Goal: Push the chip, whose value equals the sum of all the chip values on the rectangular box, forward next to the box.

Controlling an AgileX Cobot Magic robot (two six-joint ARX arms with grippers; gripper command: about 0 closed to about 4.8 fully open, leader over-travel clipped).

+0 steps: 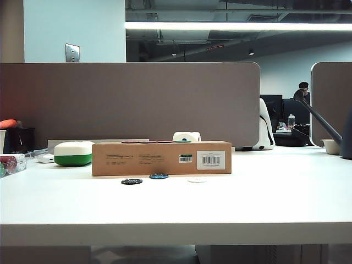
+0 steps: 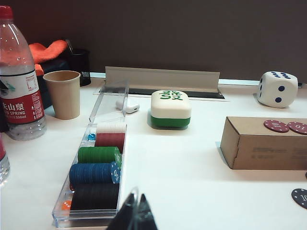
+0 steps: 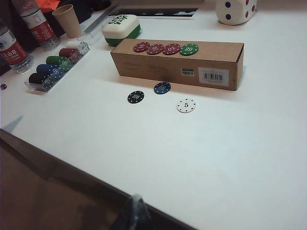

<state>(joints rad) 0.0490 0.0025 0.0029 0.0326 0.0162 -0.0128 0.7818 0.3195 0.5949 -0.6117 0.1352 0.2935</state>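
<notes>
Both grippers, left (image 2: 133, 215) and right (image 3: 135, 214), cropped (shut); chip (image 3: 162, 87) beside box (image 3: 177, 64).

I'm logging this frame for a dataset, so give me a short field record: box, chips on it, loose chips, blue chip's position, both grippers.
box: rectangular box, long side facing the table edge
chips on box: three maroon chips and a green 20 chip, in a row
loose chips: black 100 chip, blue chip, white 5 chip
blue chip position: nearest the box, small gap visible
left gripper: shut, near the chip tray
right gripper: shut, over the table's near edge
</notes>
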